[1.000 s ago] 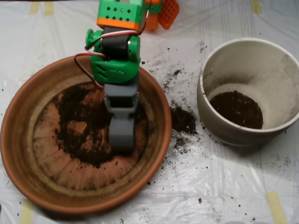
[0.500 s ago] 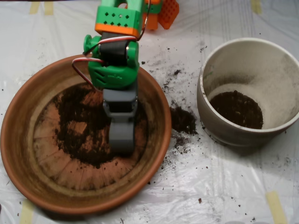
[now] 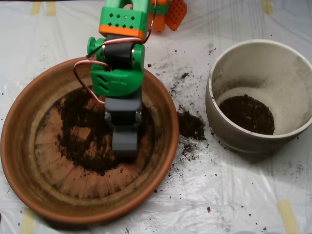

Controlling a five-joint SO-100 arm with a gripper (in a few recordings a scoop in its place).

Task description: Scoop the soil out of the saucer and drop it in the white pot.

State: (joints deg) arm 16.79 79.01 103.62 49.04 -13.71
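The terracotta saucer (image 3: 19,146) lies at the left, with dark soil (image 3: 80,131) spread over the middle of its base. My grey scoop (image 3: 125,144) points down into the saucer with its tip in the soil right of centre. Its two halves read as one narrow block, though not yet shut, and whatever is inside is hidden. The green and orange arm (image 3: 119,63) reaches in from the top edge. At the right stands the white pot (image 3: 282,78), with a patch of soil (image 3: 246,113) at its bottom, well apart from the scoop.
Spilled soil (image 3: 191,126) lies in a small heap on the white plastic sheet between saucer and pot, with crumbs scattered around it. An orange part (image 3: 175,12) sits at the top edge behind the arm. Tape strips mark the sheet's corners.
The arm has shifted slightly left and tipped more upright, and the scoop's tip has drawn back a little toward the arm. Saucer, pot and spilled soil have not moved.
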